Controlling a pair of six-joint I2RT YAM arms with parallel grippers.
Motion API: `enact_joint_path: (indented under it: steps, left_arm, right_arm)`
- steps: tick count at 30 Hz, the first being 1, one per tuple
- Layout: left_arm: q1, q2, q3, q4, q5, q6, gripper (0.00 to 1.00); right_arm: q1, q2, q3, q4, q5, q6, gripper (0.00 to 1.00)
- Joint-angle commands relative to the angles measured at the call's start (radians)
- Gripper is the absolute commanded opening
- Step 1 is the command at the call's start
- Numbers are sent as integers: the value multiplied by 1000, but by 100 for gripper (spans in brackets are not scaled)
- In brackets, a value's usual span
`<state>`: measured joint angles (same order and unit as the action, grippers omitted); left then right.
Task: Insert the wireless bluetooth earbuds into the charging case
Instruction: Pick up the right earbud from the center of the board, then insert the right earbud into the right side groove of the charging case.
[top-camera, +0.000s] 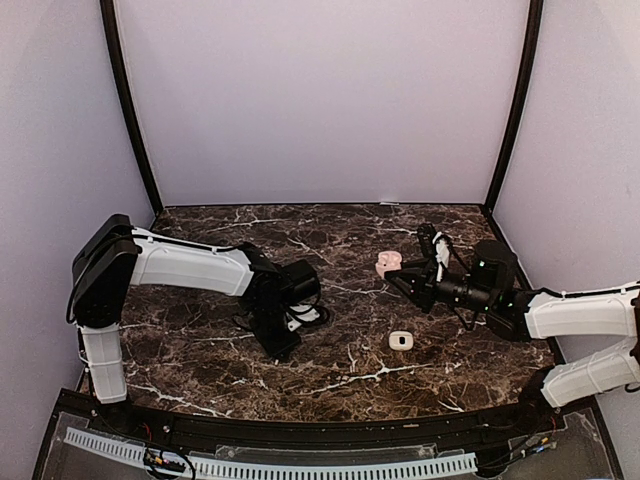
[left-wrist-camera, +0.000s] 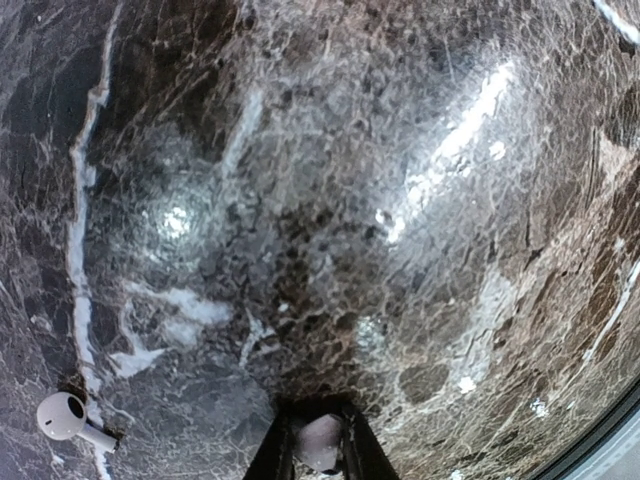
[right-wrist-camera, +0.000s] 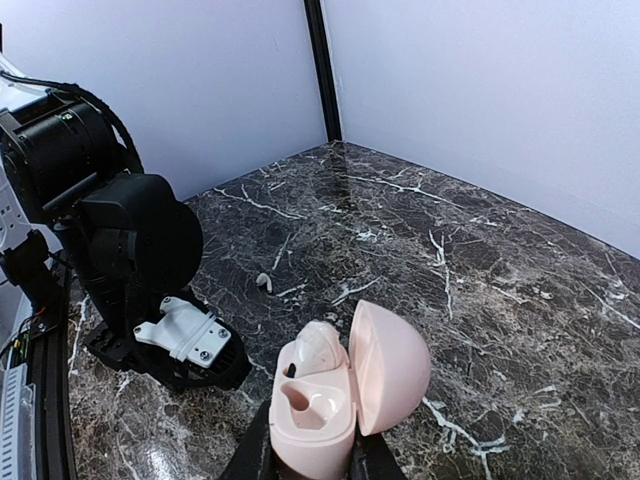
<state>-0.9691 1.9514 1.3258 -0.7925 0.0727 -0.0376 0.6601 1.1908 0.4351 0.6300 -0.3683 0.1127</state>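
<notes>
My right gripper (right-wrist-camera: 310, 458) is shut on a pink charging case (right-wrist-camera: 312, 415), lifted above the marble with its lid (right-wrist-camera: 392, 365) swung open. A pale earbud (right-wrist-camera: 320, 345) sits in the far socket, while the near socket is bare. From above, the case (top-camera: 388, 263) shows at the tip of the right gripper (top-camera: 398, 278). My left gripper (left-wrist-camera: 320, 418) points down at the table, its fingers part open round a small whitish earbud (left-wrist-camera: 320, 445). Another white earbud (left-wrist-camera: 65, 418) lies loose on the marble to its left, also seen as a speck (right-wrist-camera: 264, 281) from the right wrist.
A small white case (top-camera: 401, 341) rests on the table between the arms, nearer the front. The left arm's wrist (right-wrist-camera: 120, 250) stands close to the left of the pink case. Pale walls enclose the table (top-camera: 330, 385) on three sides.
</notes>
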Motion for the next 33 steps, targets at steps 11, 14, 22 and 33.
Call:
enact_joint_path:
  steps: [11, 14, 22, 33]
  left_arm:
    - [3, -147, 1, 104, -96, -9, 14]
    - [10, -214, -4, 150, -124, -13, 14]
    - [9, -524, -92, 490, -117, 27, 14]
    - [-63, -650, -119, 733, -41, 148, 15]
  right_arm:
    - [-6, 5, 8, 31, -9, 6, 0]
    - [-5, 25, 10, 42, -31, 16, 0]
    - [4, 98, 47, 119, -195, 78, 0]
    - [138, 207, 203, 130, -244, 20, 0]
